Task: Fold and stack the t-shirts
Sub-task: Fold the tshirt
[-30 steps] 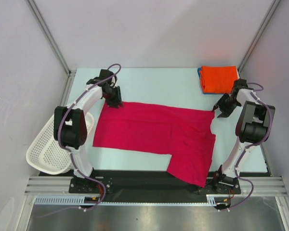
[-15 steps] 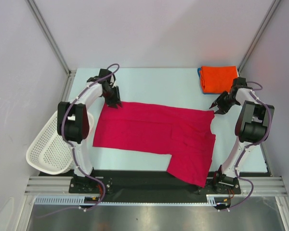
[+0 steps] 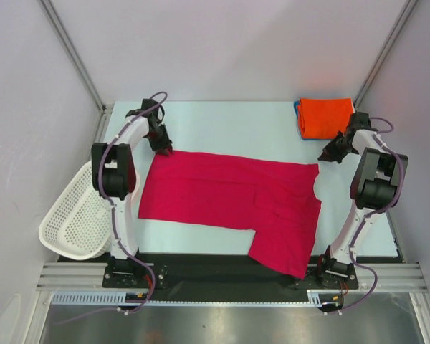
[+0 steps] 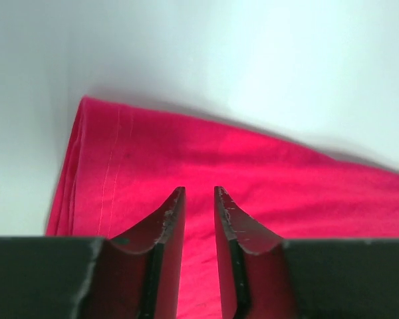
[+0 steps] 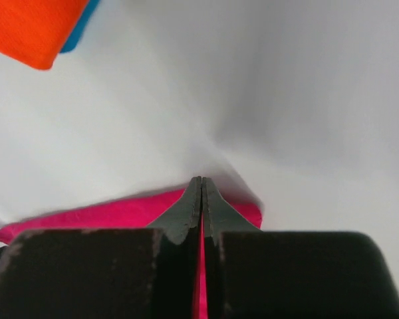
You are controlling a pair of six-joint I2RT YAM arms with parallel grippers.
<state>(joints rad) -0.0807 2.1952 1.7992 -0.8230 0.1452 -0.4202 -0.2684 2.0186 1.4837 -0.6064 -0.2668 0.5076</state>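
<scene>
We judge this an early fold: the crimson cloth t-shirt point(image 3: 229, 197) lies spread flat across the middle of the pale bench point(image 3: 229, 129), not yet a small rectangle. Our left fingers point(image 3: 163, 148) hover slightly parted over its upper-left corner, gripping nothing. Our right fingers point(image 3: 330, 153) are pressed together and seem empty, just off its upper-right corner, near the folded orange t-shirt point(image 3: 327, 117) at the upper right. Next, both should pinch those corners and fold.

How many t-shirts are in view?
3: crimson t-shirt spread out in the centre; folded orange t-shirt at the far right corner, atop a blue t-shirt showing only an edge. More could hide beneath.
</scene>
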